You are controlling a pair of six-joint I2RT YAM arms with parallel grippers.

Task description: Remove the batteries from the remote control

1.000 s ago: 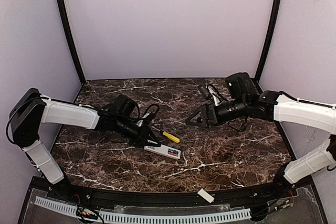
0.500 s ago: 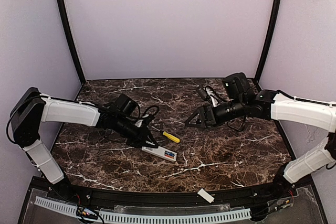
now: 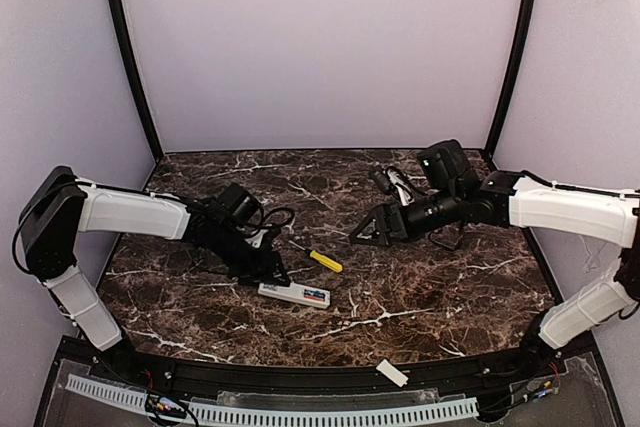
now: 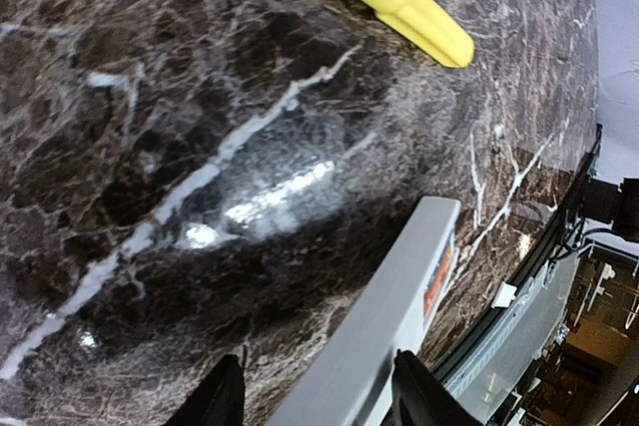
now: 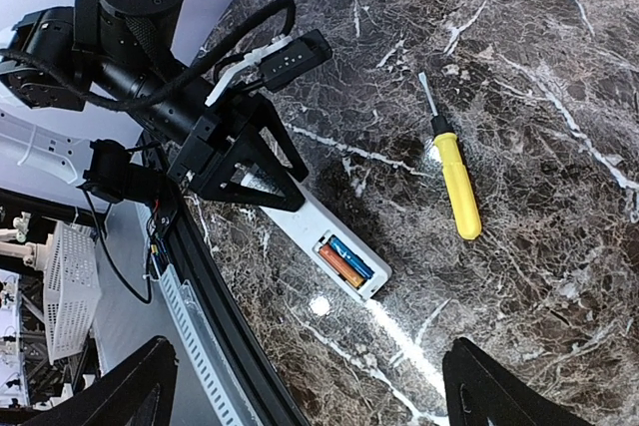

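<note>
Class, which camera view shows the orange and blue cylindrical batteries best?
Right wrist: both batteries lie side by side in the opened slim white plastic remote. Top external: a coloured speck; left wrist: an orange sliver.

The left arm [image 3: 130, 215] stretches low toward the middle, the left pincer [image 3: 276, 272] angled down with jaws parted. The right arm [image 3: 570, 209] reaches inward, the right pincer [image 3: 360, 234] spread wide.

I can read no text anywhere; the orange mark [image 4: 436, 284] on the remote control [image 4: 384, 321] is too blurred.
</note>
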